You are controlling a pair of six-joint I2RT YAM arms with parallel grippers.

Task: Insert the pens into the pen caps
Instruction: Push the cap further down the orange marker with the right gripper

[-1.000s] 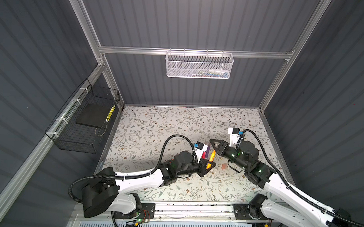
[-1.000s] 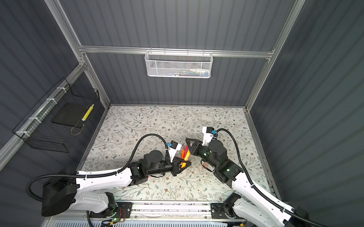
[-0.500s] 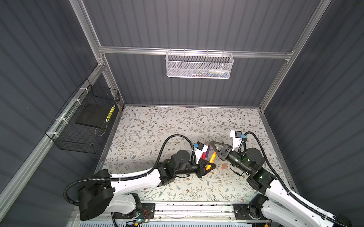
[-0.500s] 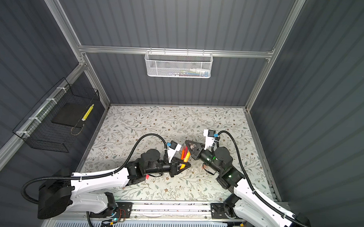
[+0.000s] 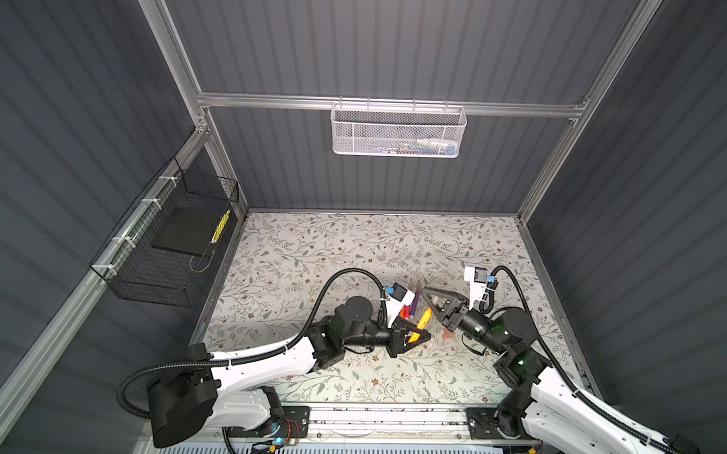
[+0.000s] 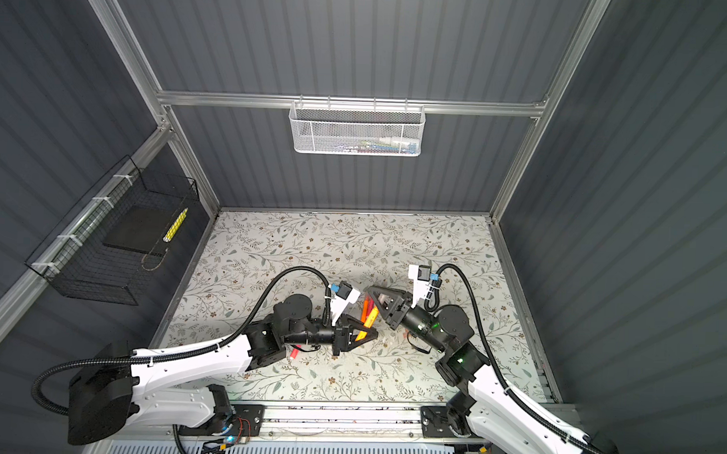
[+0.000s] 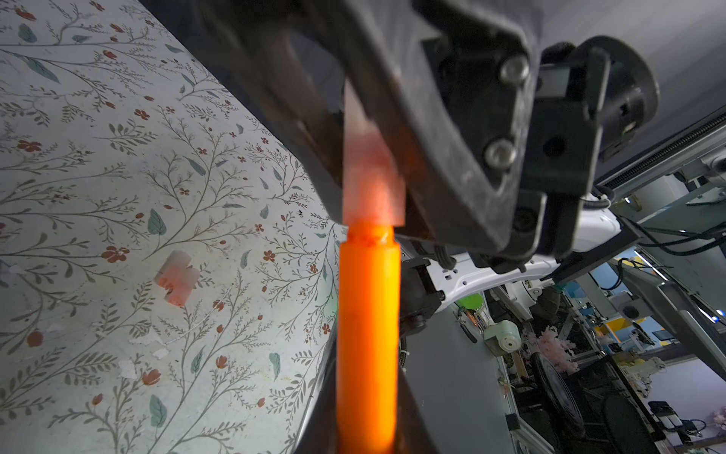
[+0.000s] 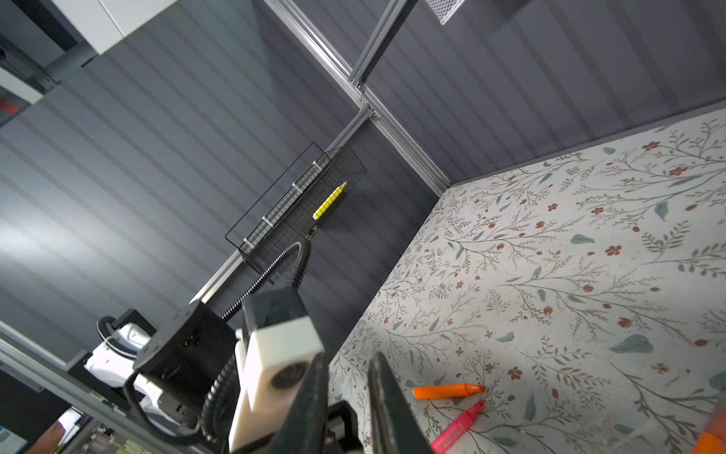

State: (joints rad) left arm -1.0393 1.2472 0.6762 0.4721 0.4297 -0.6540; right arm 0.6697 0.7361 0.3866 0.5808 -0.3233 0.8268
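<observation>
My left gripper (image 5: 423,338) (image 6: 370,334) (image 7: 367,416) is shut on an orange pen (image 5: 421,321) (image 7: 367,314), held slanting up off the table. A translucent pinkish pen cap (image 7: 371,181) sits on the pen's upper end, between the fingers (image 7: 432,149) of my right gripper (image 5: 423,289) (image 8: 347,357). That gripper's jaws stand a little apart. Whether they still press the cap I cannot tell. A loose pen cap (image 7: 176,277) (image 5: 445,333) lies on the floral mat. On the mat lie an orange pen (image 8: 448,391), a pink pen (image 8: 457,426), a purple pen (image 5: 412,308) and a red pen (image 6: 295,352).
A white mesh basket (image 5: 398,133) hangs on the back wall. A black wire basket (image 5: 165,246) with a yellow pen (image 5: 220,231) in it hangs on the left wall. An aluminium rail (image 5: 388,416) runs along the mat's front edge. Both arms meet at the mat's middle front.
The right arm's wrist and elbow have dropped lower and to the right while its fingertips stayed at the pen's upper end. The left gripper kept its hold on the orange pen and barely moved.
</observation>
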